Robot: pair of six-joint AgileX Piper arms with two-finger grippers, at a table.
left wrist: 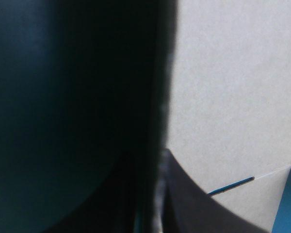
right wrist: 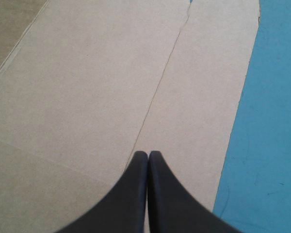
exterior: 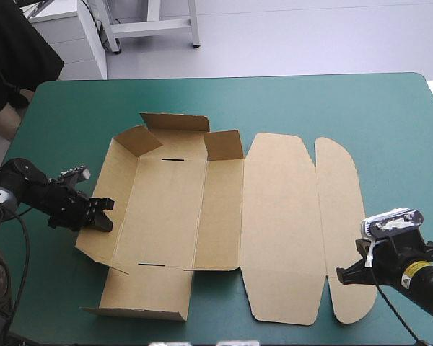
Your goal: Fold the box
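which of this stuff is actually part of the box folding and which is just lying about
Part of the job: box; left gripper, clamped on its left wall; right gripper, shut, over its lid end.
Not part of it: teal-green cover underneath.

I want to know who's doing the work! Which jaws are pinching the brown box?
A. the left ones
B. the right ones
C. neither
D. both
A: the left jaws pinch the box at its left edge, while the right jaws meet with nothing between them, over the flat lid.
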